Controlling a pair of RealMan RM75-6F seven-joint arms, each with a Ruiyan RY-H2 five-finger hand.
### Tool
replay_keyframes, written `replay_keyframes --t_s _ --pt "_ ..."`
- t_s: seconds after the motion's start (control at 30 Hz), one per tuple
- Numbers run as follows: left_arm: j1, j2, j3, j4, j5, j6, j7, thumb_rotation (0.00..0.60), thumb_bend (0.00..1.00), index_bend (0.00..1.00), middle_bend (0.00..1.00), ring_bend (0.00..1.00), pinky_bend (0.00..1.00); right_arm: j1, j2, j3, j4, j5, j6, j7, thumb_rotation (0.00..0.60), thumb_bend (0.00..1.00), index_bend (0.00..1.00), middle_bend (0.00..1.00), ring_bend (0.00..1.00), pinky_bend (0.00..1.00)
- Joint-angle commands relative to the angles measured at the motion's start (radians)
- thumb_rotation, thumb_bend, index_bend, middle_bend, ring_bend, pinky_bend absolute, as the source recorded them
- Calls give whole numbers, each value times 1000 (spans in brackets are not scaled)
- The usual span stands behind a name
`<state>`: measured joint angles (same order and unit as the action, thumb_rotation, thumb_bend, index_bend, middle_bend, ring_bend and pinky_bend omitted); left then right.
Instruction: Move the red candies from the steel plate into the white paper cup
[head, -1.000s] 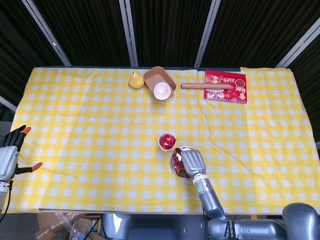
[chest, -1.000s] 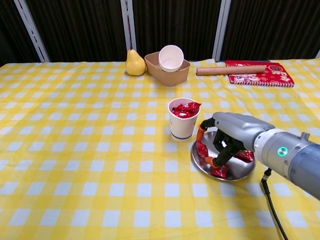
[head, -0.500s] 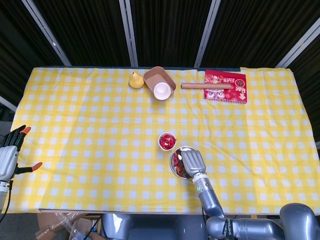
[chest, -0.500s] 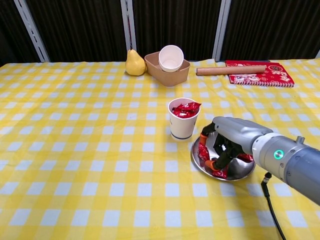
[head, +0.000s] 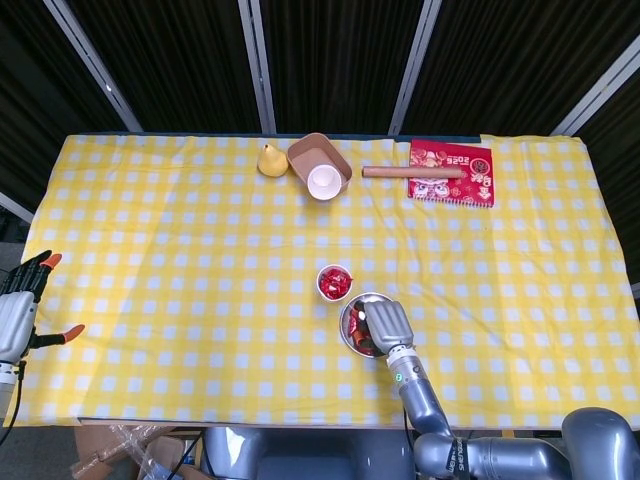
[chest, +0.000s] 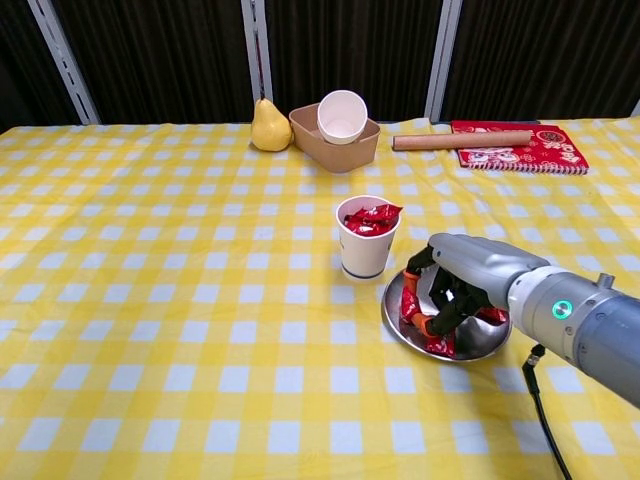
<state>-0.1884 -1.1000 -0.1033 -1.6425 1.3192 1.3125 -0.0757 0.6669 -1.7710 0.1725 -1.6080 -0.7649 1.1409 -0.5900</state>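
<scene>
Right hand (chest: 455, 290) at about the same height over the steel plate (chest: 490, 343) as a second ago, fingers still down among the red candies (chest: 412, 308). Appears to be closing around one or two wrappers at the plate's left side, though whether anything is truly pinched cannot be told from either view. Suggests the pick-up step of another transfer, not yet a lift.

Steel plate unmoved, sitting just right of and in front of the white paper cup (chest: 367, 238), rims near or touching. Cup upright and already holding several red candies heaped to its brim; contents unchanged across the last second. A few candies left on the plate, partly hidden under the palm, so task well along but unfinished.

Left hand (head: 22, 300) parked off the table's left edge, fingers spread, holding nothing, same pose as before.

At the far edge, undisturbed: red notebook (chest: 520, 146) with wooden rolling pin (chest: 462, 140) lying on it, brown tray (chest: 330, 145) with a white bowl (chest: 341, 115) propped inside, yellow pear (chest: 269, 127) beside it.
</scene>
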Motion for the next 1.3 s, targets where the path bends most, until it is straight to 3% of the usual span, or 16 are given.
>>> replay_keyframes --t_s 0.03,0.3,0.67,0.97,1.2,1.3 --pt "0 0 0 0 0 0 0 600 0 10 0 0 0 -2 7 2 -9 -7 5 1 600 494 511 855 921 946" --pt "0 0 0 -1 0 -1 0 600 0 10 0 0 0 -6 74 31 -107 -53 44 1 600 494 511 855 921 947" --pt "-2 3 -1 -4 -4 -7 -7 600 0 10 0 0 0 37 132 120 -216 -62 78 -34 600 495 511 855 921 946" --pt "-4 8 0 -1 -1 -17 -27 600 0 11 0 0 0 117 81 169 -138 -7 56 -76 600 494 511 855 921 946" --pt "-6 12 1 -4 -6 -25 -32 600 0 11 0 0 0 140 47 156 -76 20 51 -85 600 495 505 855 921 947" --pt "-6 13 1 -4 -5 -26 -32 600 0 11 0 0 0 142 42 147 -69 19 53 -82 600 495 453 855 921 947"
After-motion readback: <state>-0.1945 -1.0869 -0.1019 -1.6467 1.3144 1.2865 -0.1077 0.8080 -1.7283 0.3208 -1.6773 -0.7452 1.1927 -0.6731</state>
